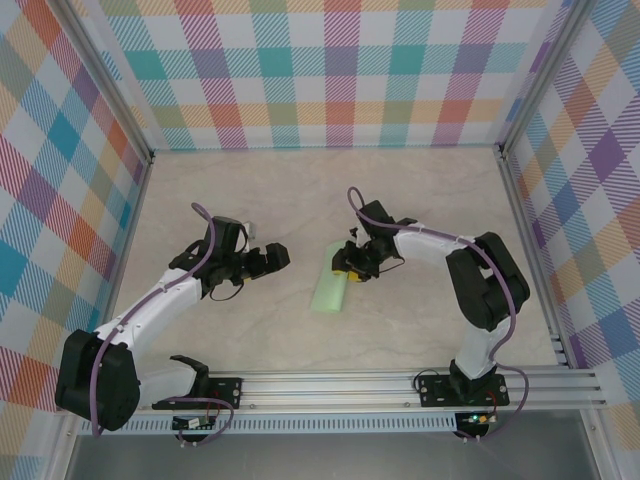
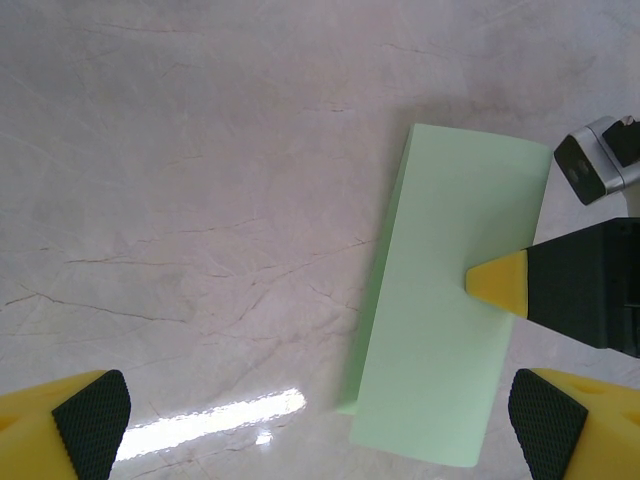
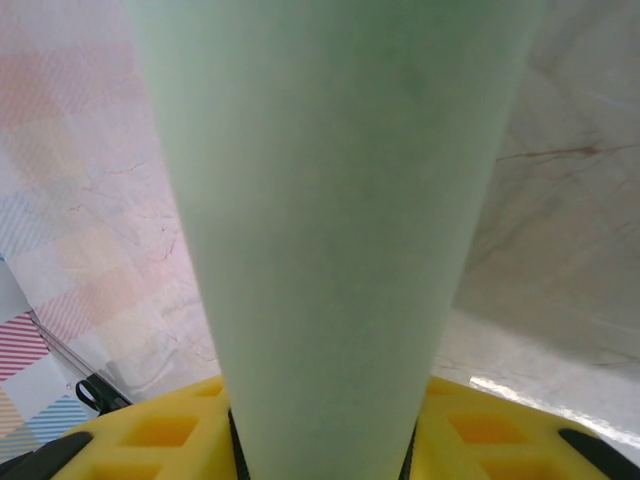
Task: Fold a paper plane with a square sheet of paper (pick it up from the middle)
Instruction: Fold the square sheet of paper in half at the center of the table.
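The square sheet of paper point(image 1: 330, 290) lies on the marble table, folded into a long pale mint-green strip with its upper layer bowed up. My right gripper point(image 1: 350, 265) is at its right long edge. In the left wrist view one of the right gripper's yellow fingertips point(image 2: 497, 283) rests on top of the sheet point(image 2: 450, 300). In the right wrist view the paper point(image 3: 330, 200) rises broad from between the right gripper's point(image 3: 320, 445) yellow fingers point(image 3: 150, 430), which stand partly apart; whether they press it is unclear. My left gripper point(image 1: 283, 256) hovers open left of the sheet, its jaws point(image 2: 320, 415) wide with nothing between them.
Plaid walls close in the table on the left, back and right. An aluminium rail point(image 1: 400, 385) carrying both arm bases runs along the near edge. Bare marble point(image 1: 300, 190) stretches behind and to the left of the paper.
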`<state>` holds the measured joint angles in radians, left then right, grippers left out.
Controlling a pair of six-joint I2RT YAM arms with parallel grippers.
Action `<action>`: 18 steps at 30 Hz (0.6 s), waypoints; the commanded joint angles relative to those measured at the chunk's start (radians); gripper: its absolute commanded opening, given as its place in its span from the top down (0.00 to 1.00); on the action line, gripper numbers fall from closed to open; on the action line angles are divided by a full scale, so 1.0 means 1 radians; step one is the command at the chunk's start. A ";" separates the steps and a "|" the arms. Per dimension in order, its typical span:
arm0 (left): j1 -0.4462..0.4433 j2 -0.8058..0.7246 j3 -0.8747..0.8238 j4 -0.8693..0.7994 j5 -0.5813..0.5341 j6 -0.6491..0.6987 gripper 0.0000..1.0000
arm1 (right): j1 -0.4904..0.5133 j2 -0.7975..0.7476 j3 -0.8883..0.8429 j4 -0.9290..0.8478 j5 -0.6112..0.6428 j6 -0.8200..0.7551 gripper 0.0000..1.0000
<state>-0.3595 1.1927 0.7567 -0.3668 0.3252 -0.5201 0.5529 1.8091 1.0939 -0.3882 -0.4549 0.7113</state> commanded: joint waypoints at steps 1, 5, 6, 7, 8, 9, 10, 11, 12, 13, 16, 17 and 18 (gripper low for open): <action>-0.011 -0.008 0.026 -0.010 0.024 -0.011 0.00 | -0.006 0.016 -0.005 -0.004 -0.012 -0.037 0.54; -0.012 -0.006 0.025 -0.009 0.022 -0.014 0.00 | -0.006 0.021 0.013 -0.049 0.026 -0.055 0.51; -0.012 -0.005 0.024 -0.007 0.024 -0.015 0.00 | -0.006 0.021 0.014 -0.058 0.033 -0.059 0.51; -0.013 -0.004 0.024 -0.005 0.026 -0.015 0.00 | -0.006 0.019 0.015 -0.063 0.036 -0.062 0.51; -0.013 -0.002 0.024 -0.002 0.030 -0.020 0.00 | -0.006 0.016 0.017 -0.069 0.044 -0.064 0.51; -0.015 -0.003 0.021 0.002 0.032 -0.021 0.00 | -0.007 0.014 0.018 -0.074 0.049 -0.067 0.50; -0.016 -0.002 0.022 0.007 0.034 -0.022 0.00 | -0.007 0.014 0.021 -0.084 0.055 -0.071 0.50; -0.019 -0.001 0.020 0.011 0.036 -0.026 0.00 | -0.007 0.013 0.026 -0.093 0.063 -0.077 0.49; -0.021 0.003 0.023 0.015 0.038 -0.026 0.00 | -0.008 0.014 0.029 -0.101 0.069 -0.079 0.48; -0.024 0.006 0.024 0.016 0.040 -0.027 0.00 | -0.007 0.013 0.034 -0.110 0.075 -0.083 0.47; -0.031 0.016 0.032 0.015 0.043 -0.030 0.00 | -0.007 0.004 0.036 -0.123 0.089 -0.090 0.45; -0.034 0.016 0.032 0.015 0.040 -0.030 0.00 | -0.008 0.005 0.037 -0.133 0.095 -0.093 0.43; -0.036 0.016 0.032 0.015 0.038 -0.031 0.00 | -0.008 0.004 0.040 -0.142 0.099 -0.096 0.42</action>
<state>-0.3786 1.2015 0.7567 -0.3607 0.3489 -0.5350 0.5488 1.8172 1.1034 -0.4801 -0.3779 0.6426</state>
